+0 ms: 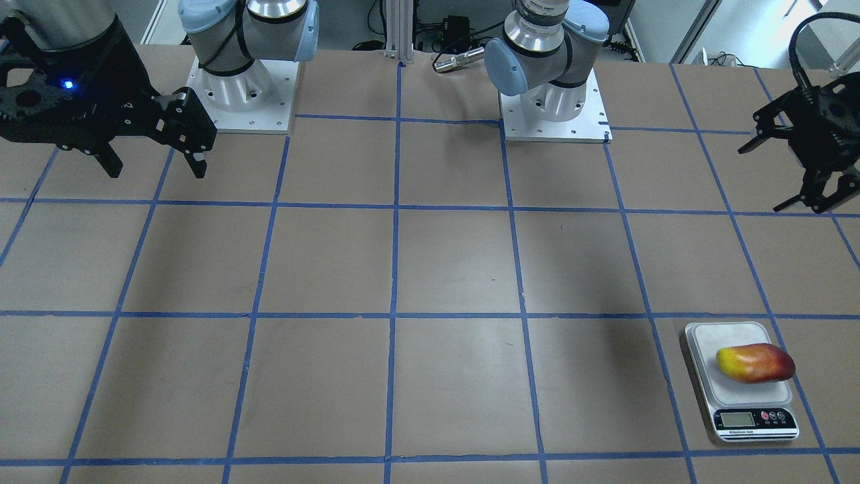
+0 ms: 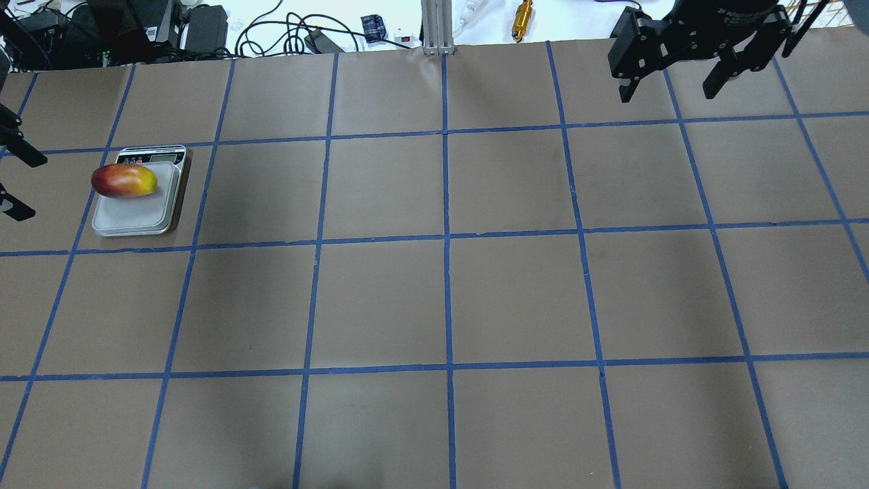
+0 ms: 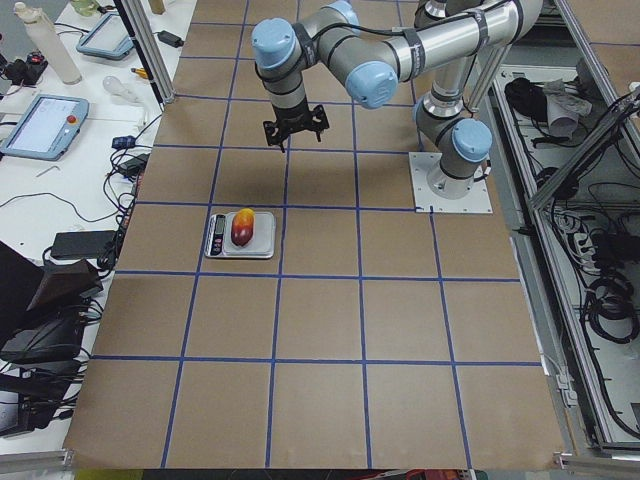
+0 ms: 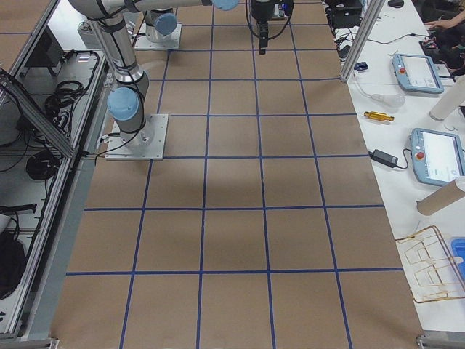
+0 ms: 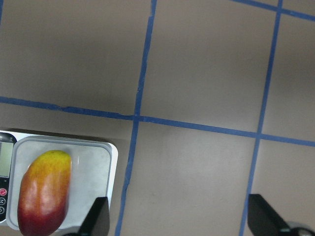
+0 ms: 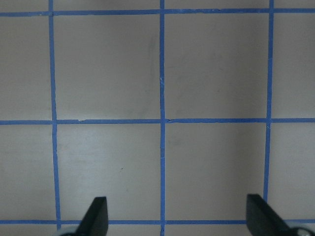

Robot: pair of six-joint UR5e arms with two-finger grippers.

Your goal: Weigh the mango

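Observation:
The mango (image 1: 756, 363), yellow at one end and red at the other, lies on its side on the platform of the silver scale (image 1: 715, 386). It also shows in the overhead view (image 2: 124, 180) on the scale (image 2: 136, 217), and in the left wrist view (image 5: 44, 191). My left gripper (image 1: 799, 165) is open and empty, raised above the table beside the scale; its fingertips (image 5: 96, 219) frame bare paper. My right gripper (image 2: 669, 81) is open and empty, high over the table's other side, and shows in its wrist view (image 6: 179, 221).
The table is brown paper with a blue tape grid (image 2: 446, 238). Both arm bases (image 1: 242, 87) (image 1: 554, 101) stand at the robot's edge. A brass cylinder (image 2: 523, 12) and cables lie beyond the far edge. The scale sits near the table's left end.

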